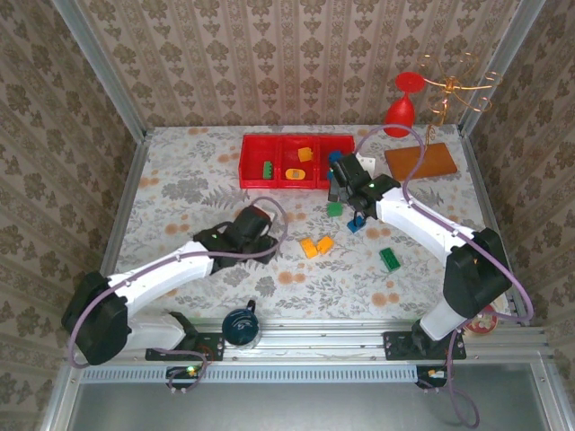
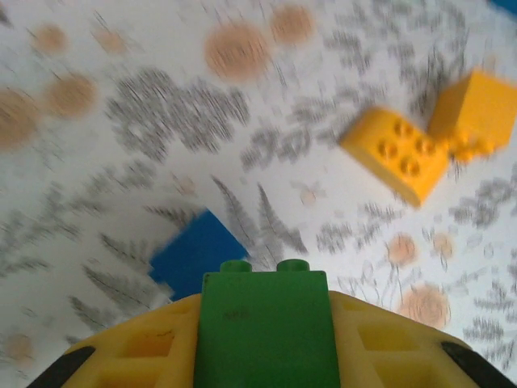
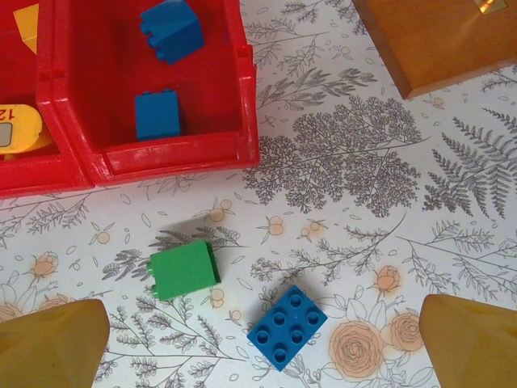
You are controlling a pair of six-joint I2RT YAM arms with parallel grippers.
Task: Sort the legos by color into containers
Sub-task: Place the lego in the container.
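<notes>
L tool grips green lego (R tool spread wide).

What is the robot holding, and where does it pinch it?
The left gripper holds a green lego, its fingers pressing the brick's two sides. The right gripper holds nothing.
</notes>
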